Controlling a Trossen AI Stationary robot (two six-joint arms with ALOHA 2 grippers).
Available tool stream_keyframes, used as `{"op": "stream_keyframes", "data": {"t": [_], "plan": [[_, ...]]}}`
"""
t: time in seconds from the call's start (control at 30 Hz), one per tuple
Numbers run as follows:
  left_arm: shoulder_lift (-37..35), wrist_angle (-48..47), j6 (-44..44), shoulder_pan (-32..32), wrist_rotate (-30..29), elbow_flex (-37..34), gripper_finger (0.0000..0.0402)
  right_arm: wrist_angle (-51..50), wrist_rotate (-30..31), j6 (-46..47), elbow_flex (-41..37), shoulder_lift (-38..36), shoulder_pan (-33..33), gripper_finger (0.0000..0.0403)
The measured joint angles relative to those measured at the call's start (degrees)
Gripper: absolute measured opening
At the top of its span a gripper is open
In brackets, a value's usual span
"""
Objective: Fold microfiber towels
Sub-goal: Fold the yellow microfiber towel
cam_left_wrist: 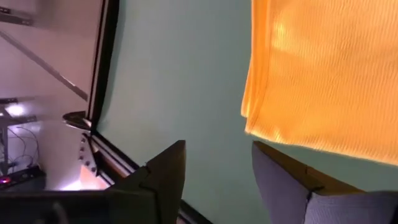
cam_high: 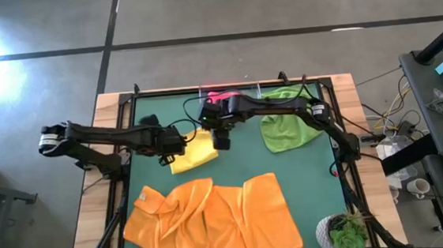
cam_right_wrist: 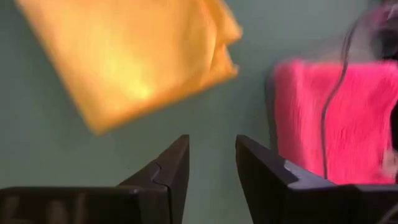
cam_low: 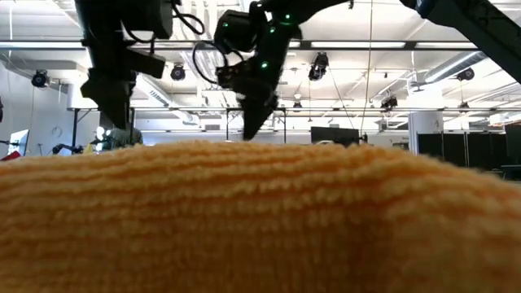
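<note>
High view: my claws over the folded yellow microfiber towel (cam_high: 193,152).
Left claw (cam_high: 177,141) and right claw (cam_high: 221,140) hover released, empty, flanking it.

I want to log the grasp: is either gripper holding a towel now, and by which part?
Nothing is held. The left gripper and right gripper are both open over the mat, near the yellow towel.

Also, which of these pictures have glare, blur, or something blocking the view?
High view: strong white glare on the floor at the upper left. Low view: an orange microfiber towel lies close before the lens and hides the table; ceiling lights shine behind. Right wrist view: the folded yellow microfiber towel and the pink microfiber towel look smeared. Left wrist view: fairly sharp.
</note>
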Motion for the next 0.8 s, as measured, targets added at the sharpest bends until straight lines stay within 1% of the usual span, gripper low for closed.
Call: {"op": "stream_keyframes", "data": {"t": [0.17,0.3,0.37,0.47,0.63,0.8], "plan": [[-6.4,1.4,-0.2,-0.5,2.9,-2.6,0.0169,-8.5,-4.5,3.7,-1.8,-0.8,0.0,0.0118],[-12.7,9.1,0.8,-0.6,5.2,-6.1,0.0169,-8.6,-7.4,6.1,-5.4,-0.8,0.9,0.0112],[-15.7,13.3,3.4,-0.6,6.7,-8.4,0.0169,-8.6,-7.8,6.5,-7.4,-0.9,1.8,0.0109],[-19.2,17.9,7.6,-0.6,10.4,-11.9,0.0169,-8.7,-7.8,7.4,-9.9,-1.2,3.0,0.0104],[-21.9,25.2,10.2,-0.8,14.4,-16.4,0.0169,-8.3,-7.8,7.9,-14.1,-3.4,4.8,0.0094],[-21.2,32.6,10.8,-0.8,14.7,-19.7,0.0169,-6.2,-7.8,9.3,-19.7,-7.9,5.8,0.0083]]}}
